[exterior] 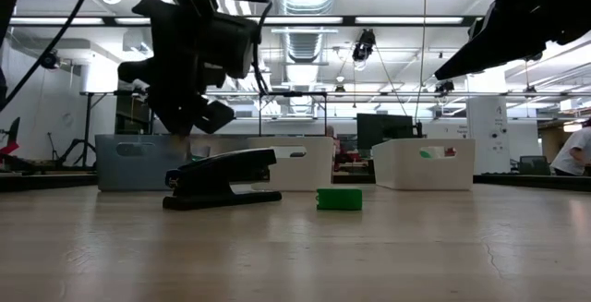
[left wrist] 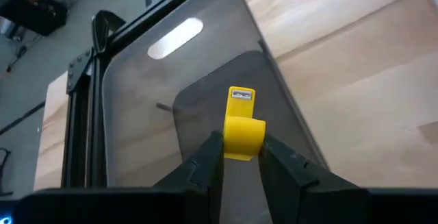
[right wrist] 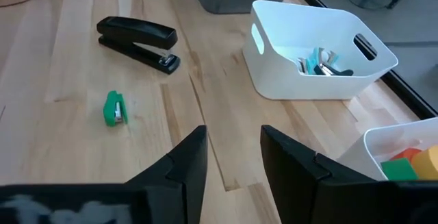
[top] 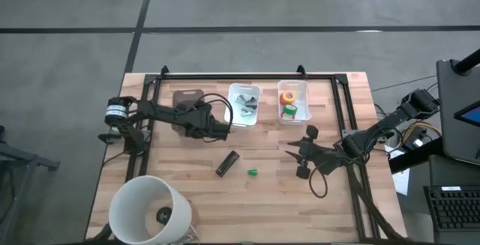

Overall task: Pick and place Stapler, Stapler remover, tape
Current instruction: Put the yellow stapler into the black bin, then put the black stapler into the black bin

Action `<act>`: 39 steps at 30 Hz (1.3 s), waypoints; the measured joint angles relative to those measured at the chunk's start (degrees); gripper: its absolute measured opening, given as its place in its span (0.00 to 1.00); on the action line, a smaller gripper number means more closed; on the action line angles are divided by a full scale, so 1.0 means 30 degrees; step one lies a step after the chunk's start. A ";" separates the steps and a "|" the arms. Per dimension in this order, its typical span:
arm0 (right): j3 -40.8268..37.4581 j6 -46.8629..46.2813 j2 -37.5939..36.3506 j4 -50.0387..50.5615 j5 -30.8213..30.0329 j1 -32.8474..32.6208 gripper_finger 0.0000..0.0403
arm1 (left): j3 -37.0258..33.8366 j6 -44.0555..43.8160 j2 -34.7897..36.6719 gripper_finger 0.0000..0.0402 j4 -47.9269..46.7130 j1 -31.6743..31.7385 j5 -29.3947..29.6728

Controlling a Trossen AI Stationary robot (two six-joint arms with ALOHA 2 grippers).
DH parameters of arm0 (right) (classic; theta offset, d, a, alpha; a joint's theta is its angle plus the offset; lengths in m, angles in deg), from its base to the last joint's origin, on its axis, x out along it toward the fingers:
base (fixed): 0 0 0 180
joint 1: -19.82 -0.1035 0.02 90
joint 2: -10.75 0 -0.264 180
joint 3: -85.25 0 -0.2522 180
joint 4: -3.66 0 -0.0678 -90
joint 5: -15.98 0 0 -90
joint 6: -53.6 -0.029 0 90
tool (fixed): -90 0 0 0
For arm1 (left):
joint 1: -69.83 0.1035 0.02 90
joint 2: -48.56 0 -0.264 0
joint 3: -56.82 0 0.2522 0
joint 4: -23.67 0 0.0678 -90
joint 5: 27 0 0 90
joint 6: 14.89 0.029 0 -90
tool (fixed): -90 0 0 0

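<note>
The black stapler (top: 227, 162) (exterior: 222, 177) (right wrist: 137, 40) lies flat on the wooden table. A small green staple remover (top: 253, 172) (right wrist: 114, 107) lies beside it. Tape rolls (top: 288, 103) (right wrist: 409, 159), red, orange and green, sit in the right white bin (top: 294, 89). My left gripper (left wrist: 241, 142) (exterior: 189, 126) hangs over the grey bin (top: 187, 99) (left wrist: 137, 94), shut on a small yellow staple remover (left wrist: 239, 121). My right gripper (right wrist: 233, 133) (top: 298, 153) is open above bare table, right of the stapler. My left gripper pinches the yellow staple remover's nearer end (left wrist: 239, 145) between its two fingers (left wrist: 209, 155). The metal-tipped end (left wrist: 241, 95) sticks out beyond the fingertips. The piece is lifted clear, above the grey bin's floor.
A middle white bin (top: 244, 91) (right wrist: 274, 80) holds teal and metal pieces. A large white cup (top: 146, 207) stands at the near left corner. A black frame (top: 247, 75) runs round the table's far and side edges. Bare wood lies around the stapler.
</note>
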 joint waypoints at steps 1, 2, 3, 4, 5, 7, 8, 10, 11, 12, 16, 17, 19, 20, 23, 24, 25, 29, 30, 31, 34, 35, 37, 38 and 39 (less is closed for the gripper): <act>0.0000 0.0000 0.0000 -0.0011 -0.0002 0.0000 0.32 | -0.0072 0.0002 0.0000 0.21 -0.0019 0.0060 -0.0098; 0.0000 0.0000 0.0000 -0.0030 0.0002 0.0000 0.31 | -0.0158 -0.0024 0.0000 0.22 -0.0008 0.0109 -0.0180; 0.0000 0.0000 0.0000 -0.0036 -0.0001 0.0000 0.31 | -0.0233 -0.0027 0.0000 0.22 0.0003 0.0142 -0.0252; 0.0000 -0.0007 0.0000 -0.0036 -0.0004 0.0000 0.31 | -0.0295 -0.0025 0.0000 0.23 0.0004 0.0182 -0.0410; 0.0000 -0.0003 0.0000 -0.0043 0.0000 0.0000 0.30 | -0.0358 -0.0033 0.0000 0.24 0.0025 0.0220 -0.0579; 0.0000 -0.0007 0.0000 -0.0050 -0.0004 0.0000 0.30 | -0.0527 -0.0081 0.0000 0.28 0.0226 0.0277 -0.1036; 0.0000 -0.0005 0.0000 -0.0046 -0.0004 0.0000 0.30 | -0.0575 -0.0088 -0.0007 0.29 0.0267 0.0319 -0.1175; 0.0000 0.0000 0.0007 -0.0044 -0.0004 0.0000 0.29 | -0.0631 -0.0083 -0.0015 0.33 0.0331 0.0326 -0.1182; 0.0000 0.0000 0.0009 -0.0044 -0.0004 0.0000 0.29 | -0.0644 -0.0070 -0.0015 0.35 0.0336 0.0326 -0.1152; 0.0000 -0.0001 0.0015 -0.0045 -0.0004 0.0000 0.28 | -0.0648 -0.0054 -0.0015 0.37 0.0345 0.0326 -0.1008; 0.0000 -0.0347 0.0015 -0.0095 -0.0004 0.0000 0.28 | -0.0482 0.0285 -0.0015 0.43 0.0565 0.0181 -0.0235; 0.0000 -0.0328 0.0015 -0.0157 -0.0015 0.0000 0.27 | -0.0369 0.0523 -0.0013 0.44 0.0738 0.0095 -0.0163; 0.0000 -0.0025 0.0015 -0.0246 -0.0039 0.0000 0.27 | -0.0041 0.1110 -0.0015 0.45 0.1144 -0.0191 0.0015; 0.0000 0.0144 0.0015 -0.0287 -0.0045 0.0005 0.26 | 0.0175 0.1507 -0.0011 0.45 0.1442 -0.0392 0.0262; 0.0000 0.0234 0.0000 -0.0335 0.0003 0.0065 0.23 | 0.0817 0.2972 -0.0007 0.44 0.2843 -0.1092 0.1178; 0.0000 0.0240 -0.0074 -0.0321 0.0117 0.0066 0.22 | 0.1048 0.3476 -0.0007 0.44 0.3386 -0.1347 0.1401; 0.0000 0.0352 -0.0194 -0.0299 0.0357 0.0081 0.19 | 0.1302 0.3951 -0.0007 0.44 0.3854 -0.1595 0.1620; 0.0000 0.1699 -0.1433 -0.0364 0.2039 0.0802 0.05 | 0.2295 0.6060 -0.0004 0.44 0.5928 -0.2706 0.2557; 0.0000 0.2026 -0.1941 -0.0367 0.2386 0.1084 0.04 | 0.2517 0.6652 0.0000 0.43 0.6462 -0.3012 0.2804; 0.0000 0.2370 -0.2543 -0.0350 0.2665 0.1359 0.03 | 0.2702 0.7201 0.0003 0.43 0.7041 -0.3281 0.2936; -0.0051 0.3554 -0.4681 -0.0004 0.3633 0.2123 0.02 | 0.2988 0.8706 0.0022 0.43 0.9323 -0.4020 0.2928; -0.0176 0.3934 -0.5457 0.0025 0.3924 0.2293 0.02 | 0.2988 0.9230 0.0022 0.42 1.0065 -0.4265 0.2890; -0.0628 0.4307 -0.7161 0.0082 0.4289 0.2482 0.02 | 0.2845 1.0350 0.0022 0.42 1.1811 -0.4728 0.2880; -0.0906 0.4404 -0.7992 0.0080 0.4334 0.2486 0.02 | 0.2740 1.0797 0.0022 0.42 1.2574 -0.4938 0.2871; -0.1225 0.4514 -0.8840 0.0092 0.4491 0.2481 0.02 | 0.2603 1.1170 0.0022 0.42 1.3345 -0.5137 0.2866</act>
